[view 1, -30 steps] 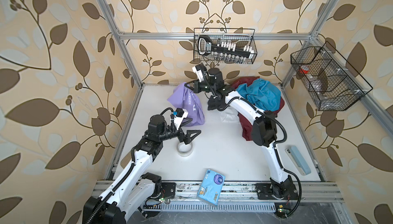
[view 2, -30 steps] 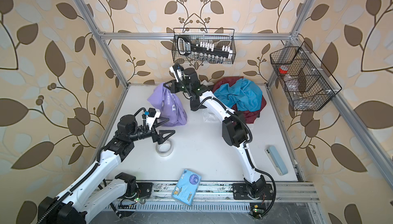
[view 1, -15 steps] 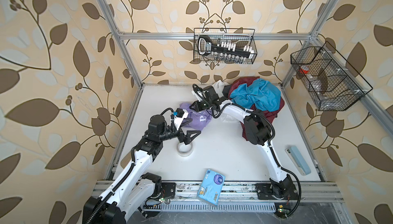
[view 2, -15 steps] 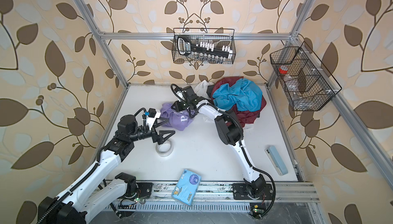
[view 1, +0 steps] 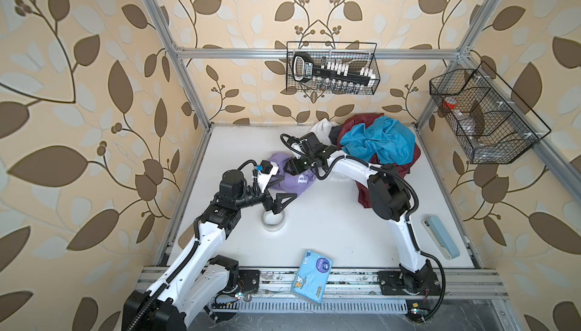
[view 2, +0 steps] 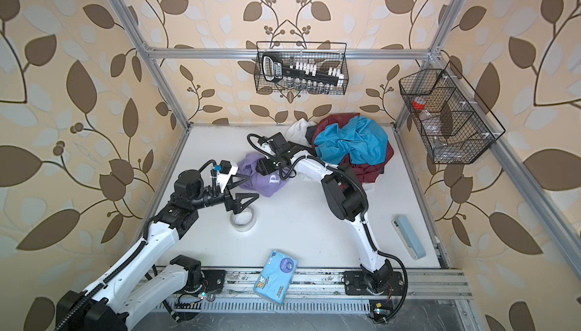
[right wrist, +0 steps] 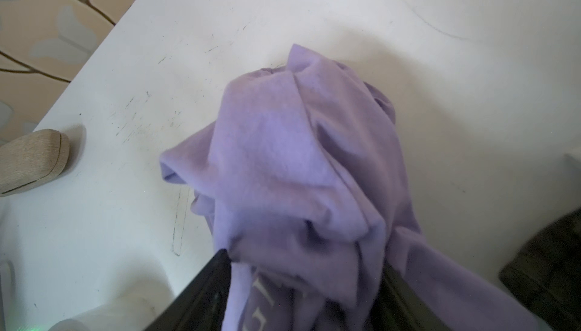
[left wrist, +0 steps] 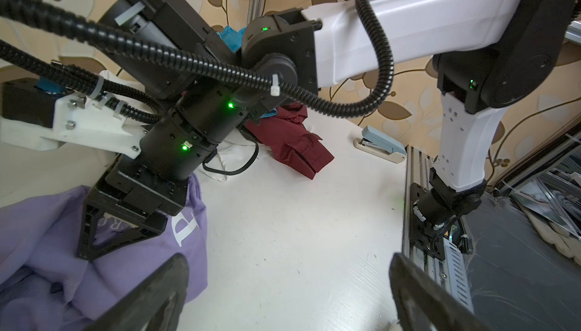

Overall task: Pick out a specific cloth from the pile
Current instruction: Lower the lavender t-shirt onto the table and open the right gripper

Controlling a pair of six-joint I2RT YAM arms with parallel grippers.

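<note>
White tabletop [view 1: 330, 228] inside a metal-framed booth, its walls papered with large brown leaves. Near the back wall sits the pile [view 1: 377, 143], a heap of bright blue, maroon, white and dark garments. To the left of the pile in both top views, apart from it on bare table, lies the cloth [view 1: 297, 181], a crumpled lavender T-shirt with a white letter P showing. The right gripper [right wrist: 304, 259] reaches over from the pile's side and sits low on the cloth, jaws parted with lavender folds lying loosely between them. The fabric rests on the table and does not look pinched. Further from the pile, the left gripper [view 2: 254, 185] hovers wide open and empty just beside the cloth, above a tape roll [view 1: 273, 219]. Judging by this layout, the main work is done, since the cloth is out of the pile. What seems left is for the right arm to lift clear.
</note>
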